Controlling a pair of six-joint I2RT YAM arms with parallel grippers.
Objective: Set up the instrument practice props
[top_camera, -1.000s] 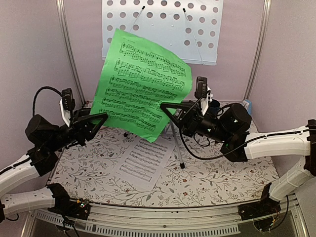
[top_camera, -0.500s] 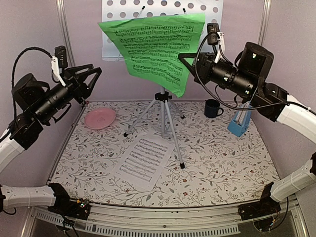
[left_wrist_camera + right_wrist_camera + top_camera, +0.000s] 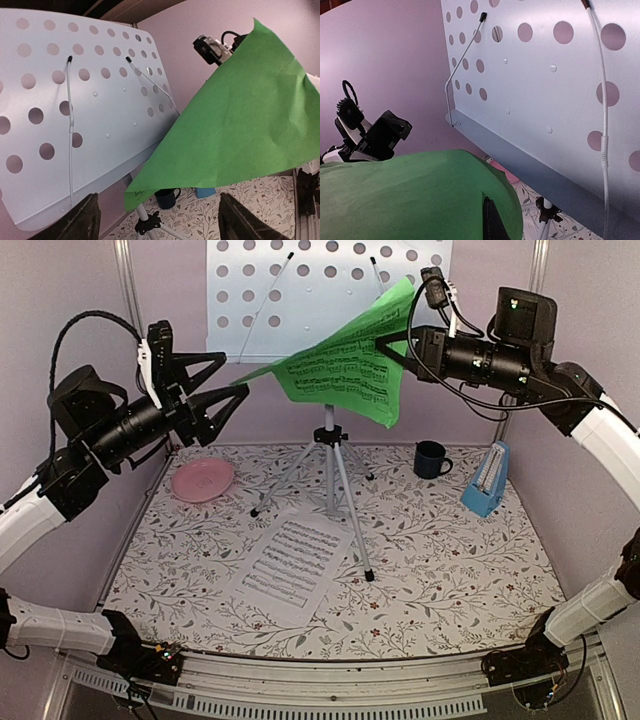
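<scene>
The pale grey perforated music stand (image 3: 330, 300) stands on its silver tripod (image 3: 330, 475) at the back. My right gripper (image 3: 402, 337) is shut on the right edge of the green sheet-music page (image 3: 350, 365) and holds it tilted in front of the stand's shelf. In the right wrist view the page (image 3: 410, 195) wraps over one dark finger (image 3: 492, 222). My left gripper (image 3: 235, 375) is open and empty, its tips beside the page's left corner. In the left wrist view that corner (image 3: 131, 197) hangs between the spread fingers (image 3: 82, 220). A white page (image 3: 293, 562) lies on the table. The light-blue metronome (image 3: 487, 480) stands at the right.
A dark blue mug (image 3: 431, 459) stands right of the tripod, and a pink plate (image 3: 202, 480) lies at the back left. The tripod legs spread over the middle of the floral tablecloth (image 3: 450, 580). Two thin page-holder arms (image 3: 262, 310) lie against the stand's panel.
Both arms rose higher above the table. The left gripper opened wider and moved up beside the green page's corner. The right gripper lifted the page before the stand.
</scene>
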